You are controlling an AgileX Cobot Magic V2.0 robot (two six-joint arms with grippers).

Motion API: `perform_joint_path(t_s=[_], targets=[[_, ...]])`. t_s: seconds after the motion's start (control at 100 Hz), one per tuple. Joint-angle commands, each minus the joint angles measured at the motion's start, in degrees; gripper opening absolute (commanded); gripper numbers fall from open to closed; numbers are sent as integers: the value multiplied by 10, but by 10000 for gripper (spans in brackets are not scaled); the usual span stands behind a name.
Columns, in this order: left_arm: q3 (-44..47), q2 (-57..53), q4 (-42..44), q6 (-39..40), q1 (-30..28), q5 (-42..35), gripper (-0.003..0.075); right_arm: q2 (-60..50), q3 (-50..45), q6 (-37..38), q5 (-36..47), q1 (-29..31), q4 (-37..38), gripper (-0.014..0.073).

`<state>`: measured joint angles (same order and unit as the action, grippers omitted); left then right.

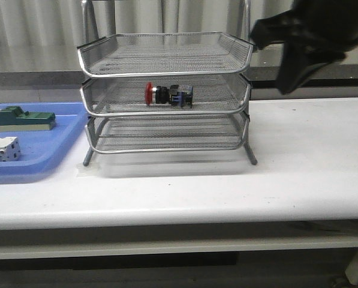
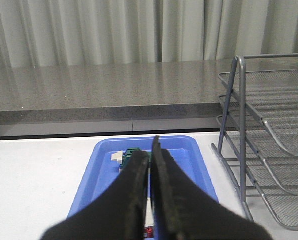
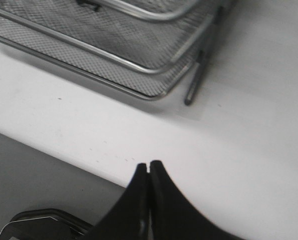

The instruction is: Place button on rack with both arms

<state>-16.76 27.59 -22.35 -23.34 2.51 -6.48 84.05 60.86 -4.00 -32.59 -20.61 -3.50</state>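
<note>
White laminate table (image 1: 298,174) lay bare in front. Chrome-rimmed mesh rack (image 1: 167,96) held the red-capped button (image 1: 168,95) on its middle tier. Leftward sat a blue plastic tray (image 1: 59,144). Left gripper (image 2: 151,152) and right gripper (image 3: 149,167) were both pinched closed, empty.

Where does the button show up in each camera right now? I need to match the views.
Front view: the button lies on its side in the middle tier of the rack, red head toward the blue tray.
Left wrist view: not in it; only the rack's side shows.
Right wrist view: cannot tell; only a dark scrap shows at the edge of the view.
Shared landmark: the rack appears in all three.
</note>
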Motion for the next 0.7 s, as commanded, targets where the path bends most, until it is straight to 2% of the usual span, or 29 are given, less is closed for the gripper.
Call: perform_joint_path(t_s=[0.0, 0.33, 0.5, 0.69], targets=[[-16, 2, -2, 6, -1, -38, 4, -75, -28, 1, 31, 34, 4, -65], [-16, 2, -2, 6, -1, -38, 4, -286, -185, 6, 112, 132, 4, -65], [-16, 2, -2, 6, -1, -38, 4, -391, -237, 6, 128, 138, 4, -65], [-16, 2, -2, 6, -1, -38, 4, -490, -266, 6, 104, 138, 4, -67]])
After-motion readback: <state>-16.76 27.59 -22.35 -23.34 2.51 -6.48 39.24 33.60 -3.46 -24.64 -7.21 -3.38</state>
